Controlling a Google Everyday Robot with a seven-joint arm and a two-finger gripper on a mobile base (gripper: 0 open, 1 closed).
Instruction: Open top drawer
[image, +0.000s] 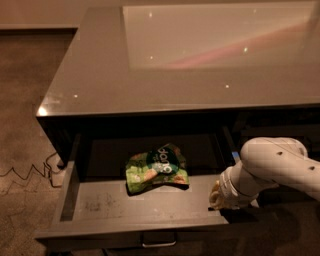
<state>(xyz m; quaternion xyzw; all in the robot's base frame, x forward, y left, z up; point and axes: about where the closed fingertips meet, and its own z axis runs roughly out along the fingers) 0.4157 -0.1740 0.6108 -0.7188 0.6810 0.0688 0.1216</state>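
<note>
The top drawer (100, 205) stands pulled far out from under the glossy counter (165, 75). Its matte grey floor and side walls show, and its small bar handle (159, 243) sits at the centre of the front, at the bottom edge of the view. A green snack bag (157, 168) lies inside, near the middle. My gripper (218, 196) is at the drawer's right front corner, on the end of the white arm (272, 162) that comes in from the right. The fingers show at the front of the wrist.
The counter's left corner (42, 111) juts over a speckled carpet (25, 150). A black cable (27, 172) zigzags on the floor by the drawer's left side. Dark cabinet fronts (280, 125) lie to the right, behind the arm.
</note>
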